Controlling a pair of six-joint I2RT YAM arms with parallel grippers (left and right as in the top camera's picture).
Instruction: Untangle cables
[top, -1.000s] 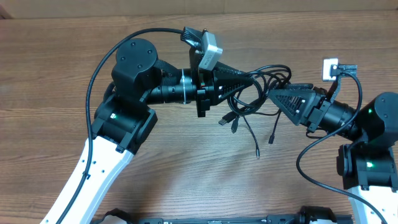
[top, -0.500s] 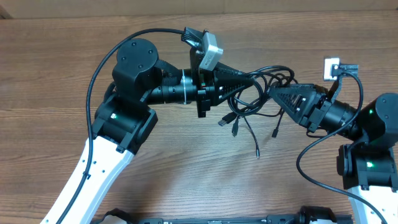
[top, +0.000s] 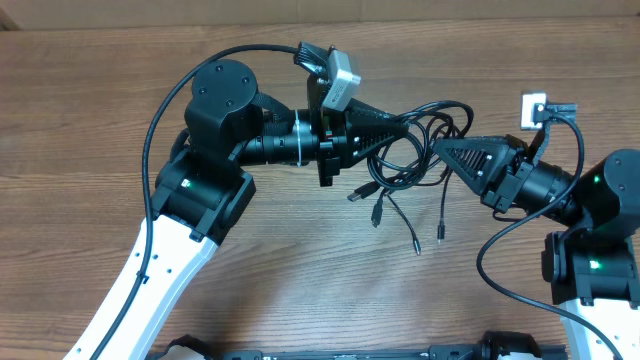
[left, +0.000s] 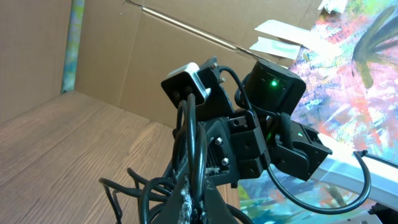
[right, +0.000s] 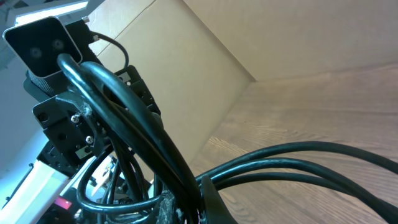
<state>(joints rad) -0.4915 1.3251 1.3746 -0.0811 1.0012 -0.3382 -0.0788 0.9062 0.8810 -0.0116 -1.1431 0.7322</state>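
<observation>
Two robot arms meet over a wooden desk (top: 300, 260) with the cables (top: 405, 182) strung between them. The left gripper (top: 398, 127) is pressed together on a bunch of the black cords, and the right gripper (top: 438, 150), just across the tangle from the left gripper, is likewise closed, pinching cords on the far side. The knot of loops hangs directly beyond the left gripper's tip. Several loose plug ends (top: 378, 212) dangle below the left gripper toward the desk. The hazard appears plain. Each wrist view shows more than one cord passing through the closed fingers, so drawing the arms apart could cinch the loops tighter rather than free them. A hard pull might also strain a thin cord or a small connector if a plug snags in a loop. The fingertips sit very near each other, so a misjudged move could bring them into contact. Cords slipping out of both pinches would drop the bundle onto the desk.
</observation>
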